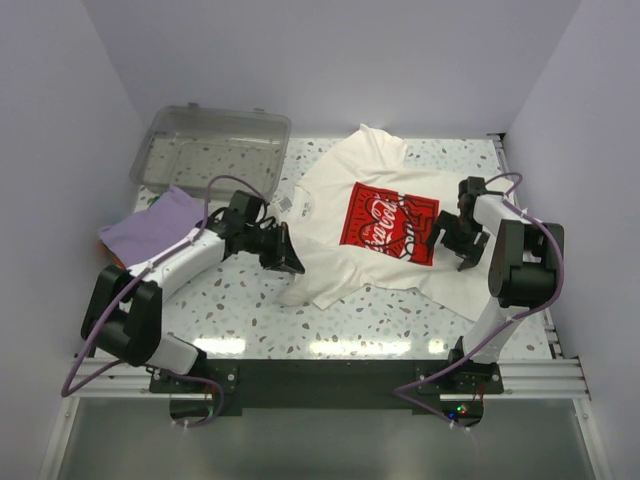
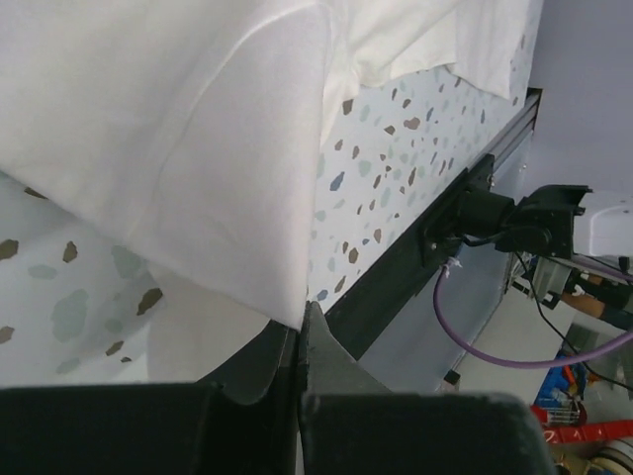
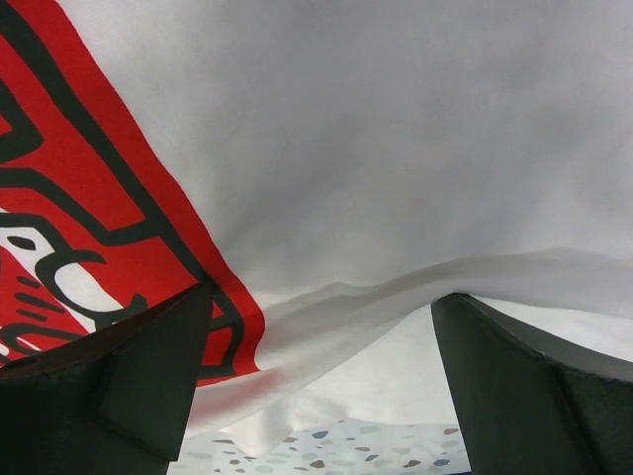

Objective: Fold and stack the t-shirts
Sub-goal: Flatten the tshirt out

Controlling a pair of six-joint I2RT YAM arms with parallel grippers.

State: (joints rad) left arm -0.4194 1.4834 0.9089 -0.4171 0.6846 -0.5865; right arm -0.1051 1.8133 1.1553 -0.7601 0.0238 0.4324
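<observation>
Pinching cream-white t-shirt (image 1: 330, 230) — spread mid-worktop (image 1: 400, 320) — at its left edge, left end effector (image 1: 290, 262) clenched | right end effector (image 1: 452, 254) released, over the right hem | risk: thin pinch slips, fold skews

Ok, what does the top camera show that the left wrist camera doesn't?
Top only: the lavender t-shirt, the clear bin, the red logo and the right gripper, open over the cream t-shirt. Left wrist only: a close-up of the left gripper pinched shut on that shirt's edge. Both: that shirt and the speckled table.
</observation>
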